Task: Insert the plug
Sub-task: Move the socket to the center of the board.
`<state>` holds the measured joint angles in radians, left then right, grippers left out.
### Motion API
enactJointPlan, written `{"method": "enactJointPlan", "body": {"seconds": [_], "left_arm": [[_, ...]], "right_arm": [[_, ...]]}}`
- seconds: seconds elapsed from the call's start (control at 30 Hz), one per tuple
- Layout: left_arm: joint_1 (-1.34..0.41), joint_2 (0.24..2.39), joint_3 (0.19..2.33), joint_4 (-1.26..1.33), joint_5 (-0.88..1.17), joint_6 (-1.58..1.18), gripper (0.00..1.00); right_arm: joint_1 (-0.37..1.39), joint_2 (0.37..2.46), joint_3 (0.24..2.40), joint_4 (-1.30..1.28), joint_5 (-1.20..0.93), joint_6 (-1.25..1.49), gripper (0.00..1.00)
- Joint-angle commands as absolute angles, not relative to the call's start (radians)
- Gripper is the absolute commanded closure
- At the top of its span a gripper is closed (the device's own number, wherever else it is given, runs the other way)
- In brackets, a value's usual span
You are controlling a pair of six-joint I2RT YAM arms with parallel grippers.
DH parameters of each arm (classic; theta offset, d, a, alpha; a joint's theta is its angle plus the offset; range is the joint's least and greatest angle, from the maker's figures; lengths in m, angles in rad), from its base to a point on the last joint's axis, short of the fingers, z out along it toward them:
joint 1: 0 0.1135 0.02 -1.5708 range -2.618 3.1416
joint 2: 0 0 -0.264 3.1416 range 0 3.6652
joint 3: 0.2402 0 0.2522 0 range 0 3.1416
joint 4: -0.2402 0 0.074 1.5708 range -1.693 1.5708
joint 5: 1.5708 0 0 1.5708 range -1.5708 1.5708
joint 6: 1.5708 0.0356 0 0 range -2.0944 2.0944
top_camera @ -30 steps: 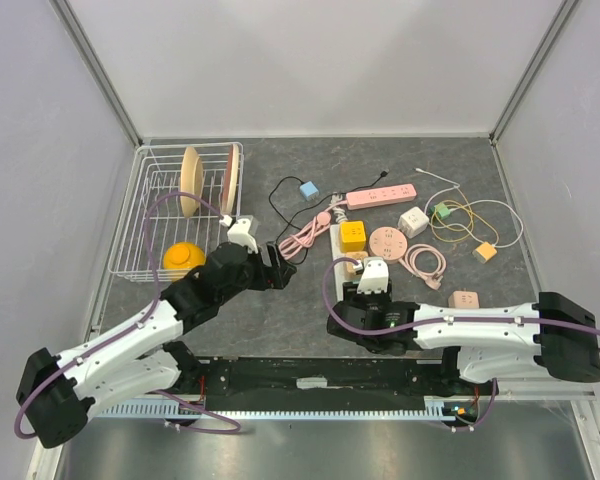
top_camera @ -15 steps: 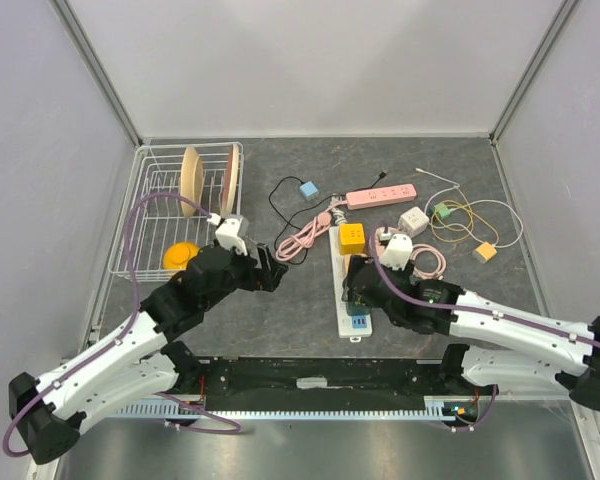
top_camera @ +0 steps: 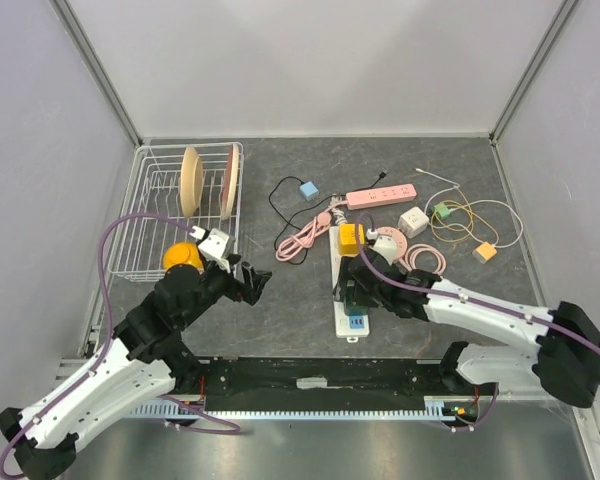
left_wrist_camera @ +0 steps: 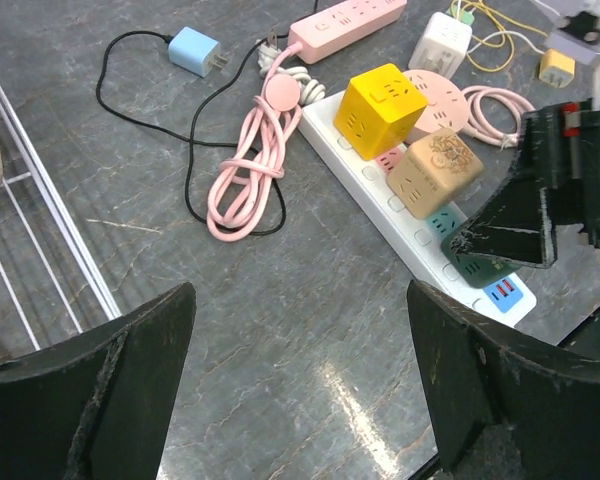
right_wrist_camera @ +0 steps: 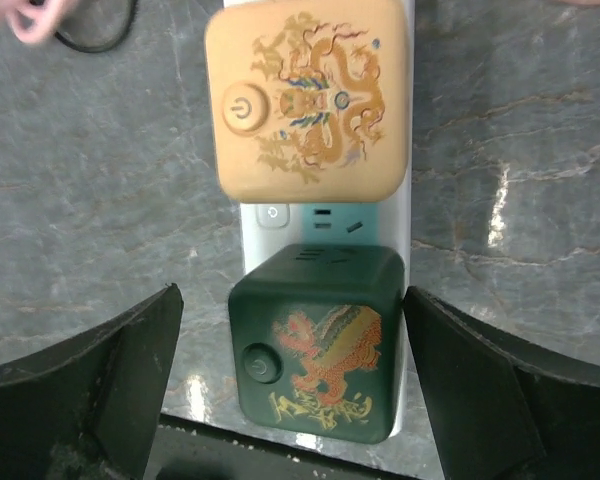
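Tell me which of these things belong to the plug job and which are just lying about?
Job: white power strip; dark green cube plug, tan cube plug and yellow cube plug sitting on it.

Lying about: pink power strip, blue charger, coiled pink cable, wire dish rack.

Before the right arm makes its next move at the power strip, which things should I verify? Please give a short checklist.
1. Right gripper open, fingers apart from the green cube adapter: ok.
2. That adapter sitting on the white power strip: ok.
3. Its pins fully in: cannot tell.
4. Tan cube adapter beside it on the strip, clear of the gripper: ok.
5. Left gripper open, empty, away from the strip: ok.
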<state>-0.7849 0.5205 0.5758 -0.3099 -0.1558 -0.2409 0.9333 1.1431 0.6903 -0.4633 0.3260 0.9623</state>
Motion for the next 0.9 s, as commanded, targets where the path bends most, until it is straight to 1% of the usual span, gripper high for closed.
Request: {"method": "enactJointPlan", "body": {"seconds": [0.0, 0.17, 0.27, 0.3, 0.43, 0.57, 0.7, 0.77, 0.8, 0.87], "left_arm": [[-0.781, 0.473, 0.525, -0.315, -0.166, -0.138, 0.07], [-0.781, 0.422, 0.492, -0.278, -0.173, -0.144, 0.07], [-0.781, 0.417, 0.491, -0.275, -0.193, -0.146, 0.07], [-0.781, 0.414, 0.486, -0.272, -0.201, -0.146, 0.07], [-0.781, 0.408, 0.482, -0.27, -0.209, -0.149, 0.07], [-0.781, 0.417, 0.48, -0.268, -0.225, -0.137, 0.07], [-0.781, 0.433, 0.477, -0.256, -0.279, -0.114, 0.07], [-0.781, 0.436, 0.472, -0.255, -0.313, -0.101, 0.07], [-0.779, 0.436, 0.469, -0.255, -0.362, -0.097, 0.07], [-0.779, 0.426, 0.457, -0.249, -0.415, -0.078, 0.07]], "right_arm": [[0.931, 1.274, 0.767, -0.348, 0.221, 0.931, 0.02], [0.94, 1.422, 0.897, -0.253, 0.149, 0.89, 0.02], [0.95, 1.537, 1.012, -0.201, 0.112, 0.853, 0.02], [0.951, 1.598, 1.079, -0.193, 0.101, 0.839, 0.02], [0.954, 1.701, 1.219, -0.213, 0.089, 0.767, 0.02], [0.942, 1.669, 1.244, -0.293, 0.069, 0.698, 0.02], [0.876, 1.548, 1.224, -0.371, 0.026, 0.609, 0.02], [0.798, 1.508, 1.213, -0.396, 0.021, 0.55, 0.02], [0.764, 1.482, 1.207, -0.397, 0.025, 0.523, 0.02], [0.643, 1.474, 1.21, -0.394, 0.028, 0.483, 0.02]]}}
